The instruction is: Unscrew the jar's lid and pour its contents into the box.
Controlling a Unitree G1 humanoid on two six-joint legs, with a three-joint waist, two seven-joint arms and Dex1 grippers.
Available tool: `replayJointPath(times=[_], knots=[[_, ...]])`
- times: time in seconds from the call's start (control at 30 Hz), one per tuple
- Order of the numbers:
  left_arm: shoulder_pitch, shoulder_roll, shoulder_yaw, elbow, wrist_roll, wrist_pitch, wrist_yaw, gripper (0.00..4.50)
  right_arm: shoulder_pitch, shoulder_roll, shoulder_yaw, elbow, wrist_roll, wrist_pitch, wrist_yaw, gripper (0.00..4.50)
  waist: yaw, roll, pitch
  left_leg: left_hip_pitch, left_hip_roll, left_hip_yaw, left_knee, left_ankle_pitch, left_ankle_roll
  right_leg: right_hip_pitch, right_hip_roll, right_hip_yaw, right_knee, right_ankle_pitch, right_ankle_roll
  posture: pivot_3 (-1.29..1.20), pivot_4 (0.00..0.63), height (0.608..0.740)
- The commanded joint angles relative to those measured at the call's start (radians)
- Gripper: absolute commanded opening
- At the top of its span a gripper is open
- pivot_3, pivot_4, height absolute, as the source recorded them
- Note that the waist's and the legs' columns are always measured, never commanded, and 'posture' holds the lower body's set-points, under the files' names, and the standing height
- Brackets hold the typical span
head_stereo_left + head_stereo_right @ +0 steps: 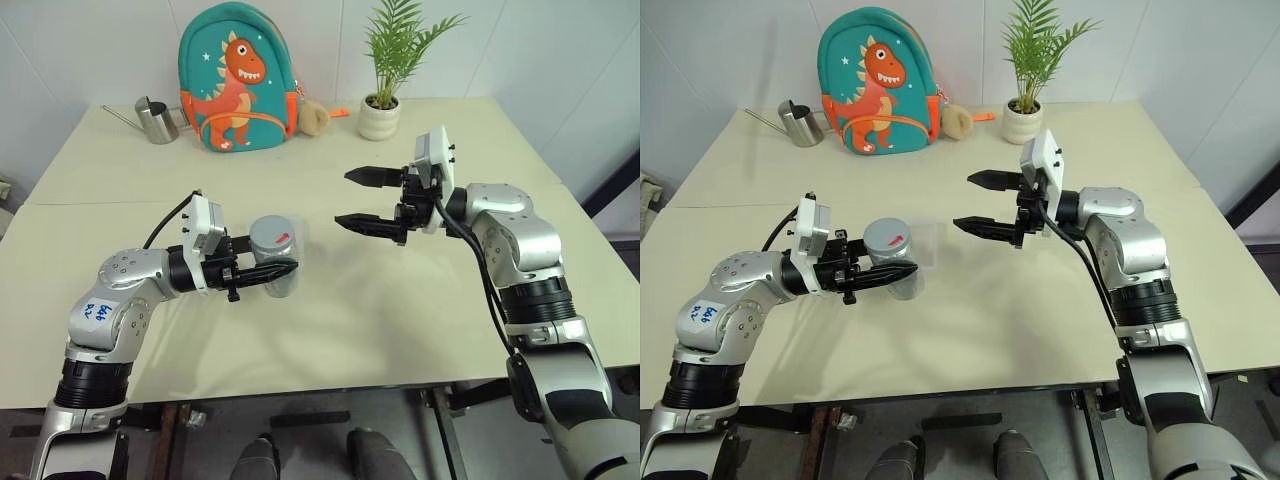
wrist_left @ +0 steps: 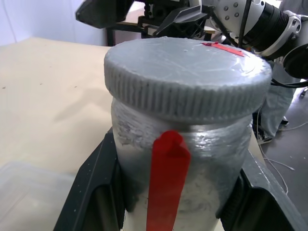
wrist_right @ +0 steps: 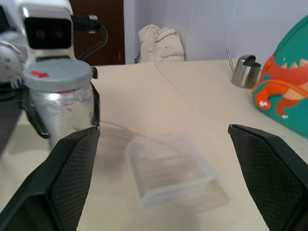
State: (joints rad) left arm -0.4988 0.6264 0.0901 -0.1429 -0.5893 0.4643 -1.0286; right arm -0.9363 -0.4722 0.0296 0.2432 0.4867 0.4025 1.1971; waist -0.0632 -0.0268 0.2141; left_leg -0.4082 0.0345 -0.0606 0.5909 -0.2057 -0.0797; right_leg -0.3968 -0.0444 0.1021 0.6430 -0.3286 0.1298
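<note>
**A:** Jar (image 1: 277, 262) sits pinched upright in the left gripper (image 1: 262, 272) above the table (image 1: 400, 310), lid (image 2: 187, 77) on. Right gripper (image 1: 372, 201) is spread wide, well apart from it.

**B:** Risk imo: twisting the lid might spin the whole jar in that grip. Box (image 3: 169, 168) waits below. No readable labels, just red marks.

Jar (image 2: 187, 192) — cloudy, scuffed plastic with a glossy red tape strip. Lid (image 2: 187, 77): matt grey plastic, ribbed edge, scratched top. Box (image 3: 171, 166) — thin clear plastic, smooth. Desk (image 1: 400, 300) matt cream. Watering can (image 1: 155, 120) brushed steel. Backpack (image 1: 238, 80) soft cloth. Plant pot (image 1: 379, 118) glazed white.
</note>
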Motion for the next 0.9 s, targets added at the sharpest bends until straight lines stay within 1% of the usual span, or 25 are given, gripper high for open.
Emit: replayJointPath(times=[0.03, 0.17, 0.3, 0.53, 0.7, 0.9], knots=[[-0.007, 0.008, 0.021, -0.013, -0.002, -0.023, -0.001, 1.92, -0.008, 0.023, -0.021, -0.149, 0.109, 0.089, 0.013, 4.49, -0.001, 0.001, 0.000, 0.000, 0.000, 0.000, 0.000, 0.000, 0.000, 0.000, 0.000, 0.000, 0.000, 0.000, 0.000, 0.00, 0.150, 0.740], [-0.023, 0.003, 0.010, 0.003, 0.009, -0.031, -0.001, 1.92, 0.000, 0.088, 0.027, -0.248, 0.128, 0.141, -0.042, 4.49, 0.002, 0.001, 0.000, 0.000, 0.000, 0.000, 0.001, 0.000, 0.000, 0.000, 0.000, 0.000, 0.001, 0.000, 0.000, 0.00, 0.150, 0.740], [-0.037, -0.004, 0.000, 0.014, 0.015, -0.035, 0.000, 1.92, 0.001, 0.139, 0.097, -0.294, 0.074, 0.150, -0.102, 4.49, 0.004, 0.001, 0.000, 0.000, 0.000, 0.000, 0.001, 0.000, 0.000, 0.000, 0.000, 0.000, 0.001, 0.000, 0.000, 0.00, 0.150, 0.740], [-0.046, -0.011, -0.013, 0.026, 0.015, -0.040, -0.006, 1.92, -0.035, 0.205, 0.169, -0.257, -0.019, 0.141, -0.212, 4.49, 0.006, 0.001, 0.000, 0.000, 0.000, 0.000, 0.001, 0.000, 0.000, 0.000, 0.000, 0.000, 0.001, 0.000, 0.000, 0.00, 0.150, 0.740], [-0.050, -0.017, -0.017, 0.027, 0.014, -0.038, -0.009, 1.92, -0.041, 0.224, 0.200, -0.229, -0.080, 0.109, -0.233, 4.49, 0.005, 0.001, 0.000, 0.000, 0.000, 0.000, 0.001, 0.000, 0.000, 0.000, 0.000, 0.000, 0.001, 0.000, 0.000, 0.00, 0.150, 0.740], [-0.046, -0.019, -0.020, 0.026, 0.012, -0.038, -0.009, 1.92, -0.058, 0.240, 0.179, -0.210, -0.087, 0.104, -0.244, 4.49, 0.005, 0.001, 0.000, 0.000, 0.000, 0.000, 0.001, 0.000, 0.000, 0.000, 0.000, 0.000, 0.001, 0.000, 0.000, 0.00, 0.150, 0.740]])
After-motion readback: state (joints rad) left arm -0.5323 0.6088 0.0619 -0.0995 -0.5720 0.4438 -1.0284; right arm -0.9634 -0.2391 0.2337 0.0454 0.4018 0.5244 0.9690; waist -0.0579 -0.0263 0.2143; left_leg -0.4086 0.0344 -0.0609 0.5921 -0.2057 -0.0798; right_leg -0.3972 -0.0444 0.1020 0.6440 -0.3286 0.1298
